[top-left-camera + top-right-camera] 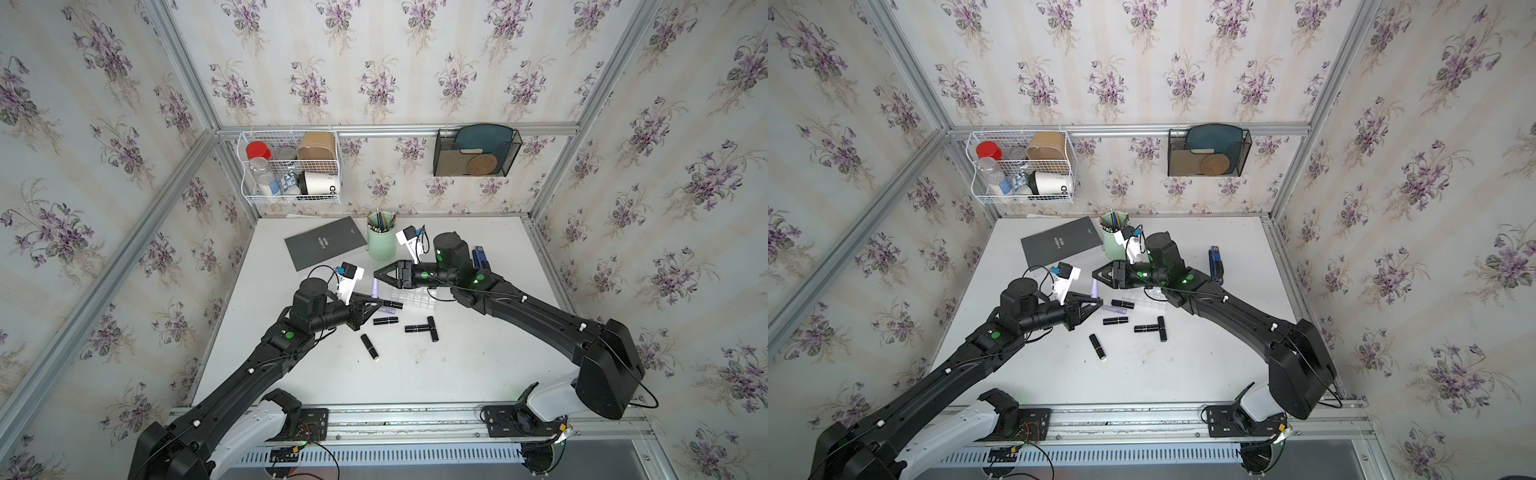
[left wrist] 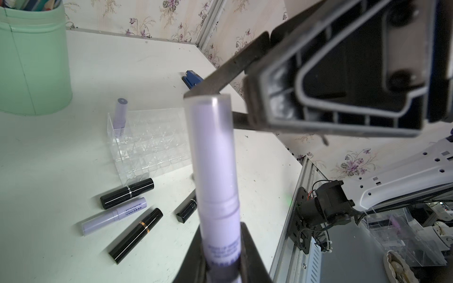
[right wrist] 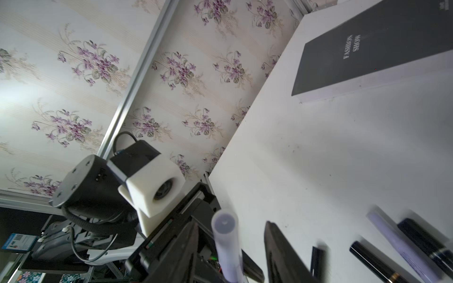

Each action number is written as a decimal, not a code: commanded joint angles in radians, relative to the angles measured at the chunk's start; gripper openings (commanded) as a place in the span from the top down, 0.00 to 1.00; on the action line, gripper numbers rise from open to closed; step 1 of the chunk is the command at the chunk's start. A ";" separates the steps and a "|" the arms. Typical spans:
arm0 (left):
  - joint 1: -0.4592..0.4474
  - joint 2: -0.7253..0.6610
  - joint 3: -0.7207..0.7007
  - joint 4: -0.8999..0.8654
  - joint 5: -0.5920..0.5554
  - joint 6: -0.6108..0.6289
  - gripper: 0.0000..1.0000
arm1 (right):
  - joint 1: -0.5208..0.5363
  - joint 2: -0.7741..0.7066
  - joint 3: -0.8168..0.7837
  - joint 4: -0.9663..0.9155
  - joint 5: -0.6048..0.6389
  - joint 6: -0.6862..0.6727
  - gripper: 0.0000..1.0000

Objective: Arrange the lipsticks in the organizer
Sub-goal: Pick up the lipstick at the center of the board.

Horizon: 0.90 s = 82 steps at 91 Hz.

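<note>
Here a slim, frosted lilac lipstick (image 2: 213,159) stands clamped in the left hand (image 1: 377,305). Its flat tip sits between the parted fingers of the right hand (image 1: 377,274), just left of the clear, gridded organizer (image 2: 157,142). A second lilac tube (image 2: 120,111) stands in a corner cell. A third lilac tube (image 2: 114,215) lies among five glossy black lipsticks (image 1: 369,346) on the white desk (image 1: 457,374), well apart from its edges.

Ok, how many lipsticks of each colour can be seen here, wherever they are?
Black lipsticks: 5, all lying on the table.
Lilac lipsticks: 3, one in the left jaws, one standing in the organizer, one lying on the table.
Total: 8.
</note>
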 commanded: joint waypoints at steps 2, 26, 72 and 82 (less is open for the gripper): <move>-0.010 0.013 0.019 0.001 -0.017 0.044 1.00 | 0.006 0.011 0.024 -0.133 0.009 -0.082 0.56; -0.035 0.027 0.032 -0.032 -0.031 0.070 1.00 | 0.011 0.048 0.049 -0.107 -0.017 -0.049 0.63; -0.035 -0.075 0.102 -0.172 -0.339 -0.043 0.20 | -0.149 -0.021 -0.150 0.200 0.175 0.230 0.89; -0.023 -0.117 0.139 -0.346 -0.658 -0.055 0.11 | -0.166 -0.059 -0.169 0.116 0.509 0.101 0.90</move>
